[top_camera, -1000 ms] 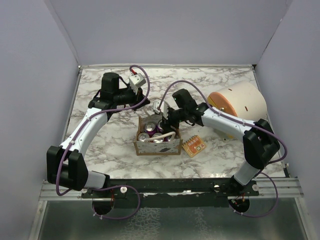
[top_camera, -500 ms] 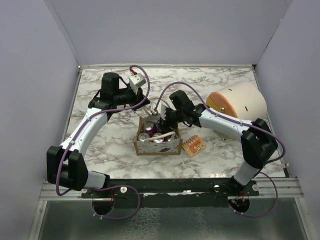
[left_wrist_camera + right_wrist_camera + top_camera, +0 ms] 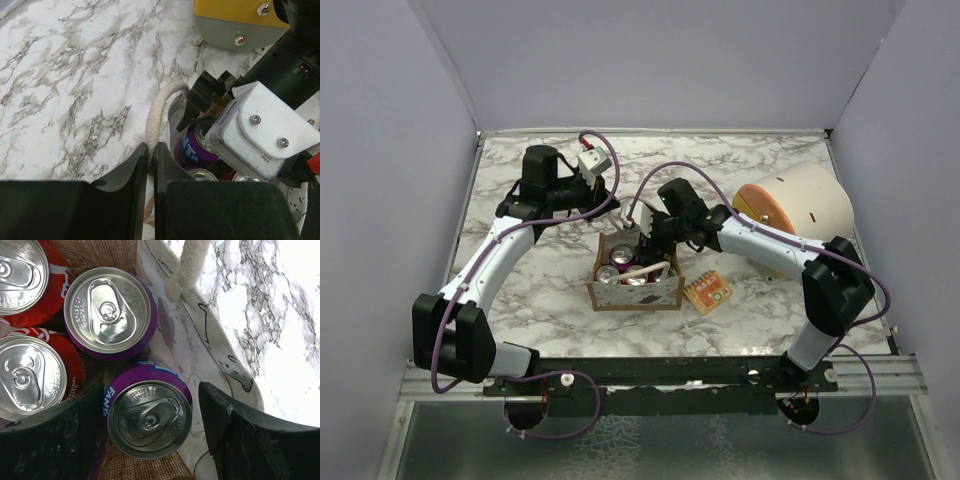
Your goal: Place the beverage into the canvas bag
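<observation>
Purple can (image 3: 150, 412) already stands in the canvas bag (image 3: 200, 340) beside four other cans (image 3: 107, 312). The right gripper (image 3: 642, 243) straddles it, jaws spread, apparently let go. The left gripper (image 3: 150, 160) pinches the rope handle (image 3: 159, 110). What's left, I judge — backing both arms away.

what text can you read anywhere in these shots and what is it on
"FANT" (rest hidden): side of the purple can
"DISPOSE OF PROPERLY": embossed on its lid
"ORIGINAL": side of the red can
Print on the orange packet: too small to read
</observation>
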`<action>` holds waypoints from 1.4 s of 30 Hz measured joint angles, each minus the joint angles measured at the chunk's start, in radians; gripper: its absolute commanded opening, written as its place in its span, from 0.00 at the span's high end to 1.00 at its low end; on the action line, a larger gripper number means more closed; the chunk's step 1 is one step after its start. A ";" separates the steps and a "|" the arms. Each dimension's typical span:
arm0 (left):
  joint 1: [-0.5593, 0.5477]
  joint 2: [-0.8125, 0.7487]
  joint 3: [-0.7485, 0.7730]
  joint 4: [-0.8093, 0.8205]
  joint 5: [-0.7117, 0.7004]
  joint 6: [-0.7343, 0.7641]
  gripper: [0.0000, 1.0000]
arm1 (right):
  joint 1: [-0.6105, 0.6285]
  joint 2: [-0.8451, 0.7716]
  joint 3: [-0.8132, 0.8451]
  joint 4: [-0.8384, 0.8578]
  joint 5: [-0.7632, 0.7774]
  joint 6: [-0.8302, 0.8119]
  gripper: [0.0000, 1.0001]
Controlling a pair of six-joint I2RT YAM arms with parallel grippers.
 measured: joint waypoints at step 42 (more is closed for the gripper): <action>0.000 -0.044 -0.032 0.011 0.002 0.002 1.00 | 0.037 0.027 0.141 -0.186 0.023 0.054 0.80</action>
